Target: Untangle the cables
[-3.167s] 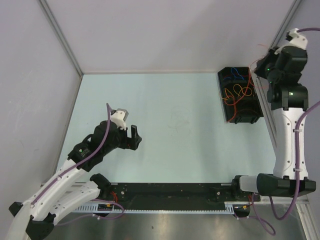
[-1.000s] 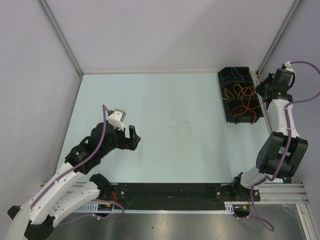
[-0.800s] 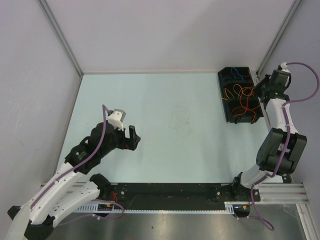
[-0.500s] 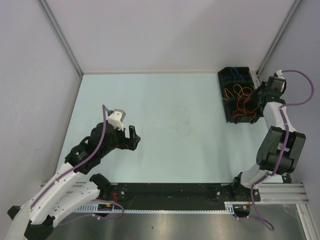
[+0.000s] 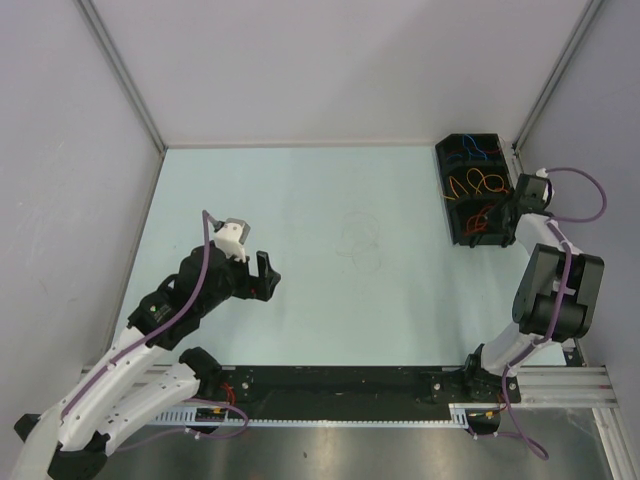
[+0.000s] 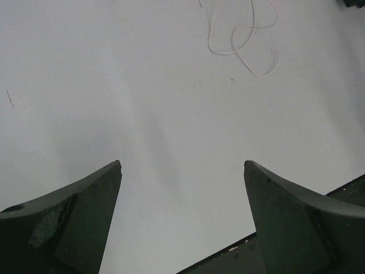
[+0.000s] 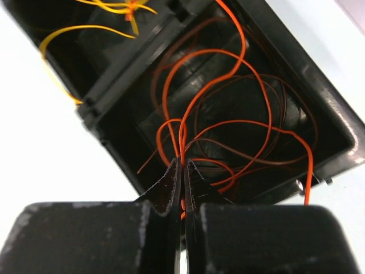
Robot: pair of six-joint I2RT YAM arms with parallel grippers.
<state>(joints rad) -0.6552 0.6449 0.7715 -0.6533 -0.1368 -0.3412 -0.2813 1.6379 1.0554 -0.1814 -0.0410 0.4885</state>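
- Over on the right, the right end effector is down at the black bin in the far right corner of the surface.
- The wrist view shows its 2 fingers pressed together, no gap between them, with a strand of the orange-red cable pinched right at the tips.
- That orange-red cable loops and curls all through the compartment under the tips, several coils crossing each other and 1 strand running over the bin's outer wall.
- Next compartment along, past the divider, the yellow cable lies in loose arcs, 1 bend draped over the bin's edge.
- From above, the bin shows 3 compartments in a row: the blue cable in the farthest, yellow and orange loops in the middle, red in the nearest, where the right end effector sits.
- On the left, the left end effector hangs above bare surface with its 2 fingers spread wide and nothing between them.
- Ahead of it, well apart from its tips, a thin loose cable lies flat on the surface in a couple of open loops.
- From above, that loose cable is only a faint squiggle near the middle of the surface, well clear of the bin.
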